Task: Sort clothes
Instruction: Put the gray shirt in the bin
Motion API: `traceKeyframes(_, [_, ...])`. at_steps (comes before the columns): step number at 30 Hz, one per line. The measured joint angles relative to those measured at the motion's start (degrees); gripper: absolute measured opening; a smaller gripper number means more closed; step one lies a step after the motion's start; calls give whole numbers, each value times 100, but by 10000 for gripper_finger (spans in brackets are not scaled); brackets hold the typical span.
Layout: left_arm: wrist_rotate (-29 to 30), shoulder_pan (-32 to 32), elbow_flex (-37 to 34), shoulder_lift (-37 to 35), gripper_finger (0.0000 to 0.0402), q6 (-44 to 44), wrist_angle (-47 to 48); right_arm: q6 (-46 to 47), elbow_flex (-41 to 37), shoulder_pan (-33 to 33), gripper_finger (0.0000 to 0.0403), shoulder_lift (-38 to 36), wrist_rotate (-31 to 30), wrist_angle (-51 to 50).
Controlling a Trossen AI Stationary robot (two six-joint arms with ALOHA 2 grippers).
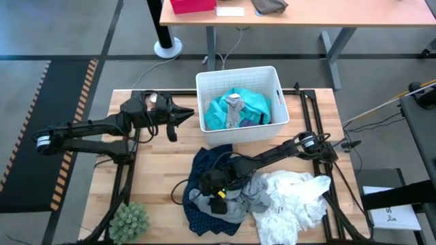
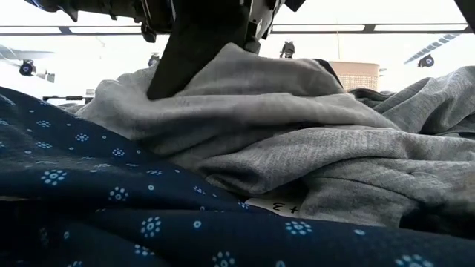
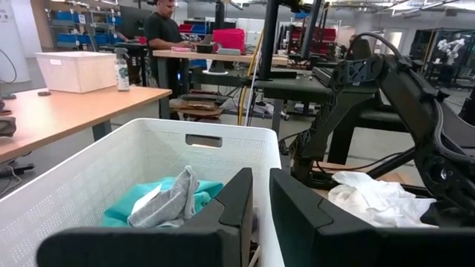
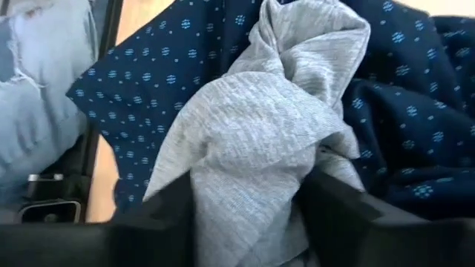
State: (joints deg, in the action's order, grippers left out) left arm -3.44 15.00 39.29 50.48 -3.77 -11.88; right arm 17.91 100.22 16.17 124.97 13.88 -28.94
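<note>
While the left end effector [image 1: 178, 120] waits closed and empty left of the bin [image 1: 204, 87], the right end effector [image 1: 219, 185], below the bin, pinches the grey garment [image 4: 245, 141] atop the navy one [image 1: 203, 167]; lifting should free grey alone.

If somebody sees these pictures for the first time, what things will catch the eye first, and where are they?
First, the heap of clothes at the table's near edge: a navy dotted fabric garment, a grey knit garment on it, and a large crumpled white garment beside them, with the right gripper down on the grey one, its fingers around a bunched fold. Next, the white perforated plastic bin at the table's far side, holding a teal garment.
</note>
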Motion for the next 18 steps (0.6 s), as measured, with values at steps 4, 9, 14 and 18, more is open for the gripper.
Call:
traceKeyframes(4, [6, 0, 0, 0, 36, 2, -2, -152, 0, 8, 69, 0, -97, 92])
traceKeyframes(9, [6, 0, 0, 0, 36, 2, -4, -284, 0, 43, 17, -131, -328, 60])
traceKeyframes(14, [6, 0, 0, -110, 36, 2, -197, -421, 116, 59, 6, -448, -349, -128])
traceKeyframes(18, [6, 0, 0, -238, 36, 4, -258, -608, 421, 109, 5, -817, -472, -255])
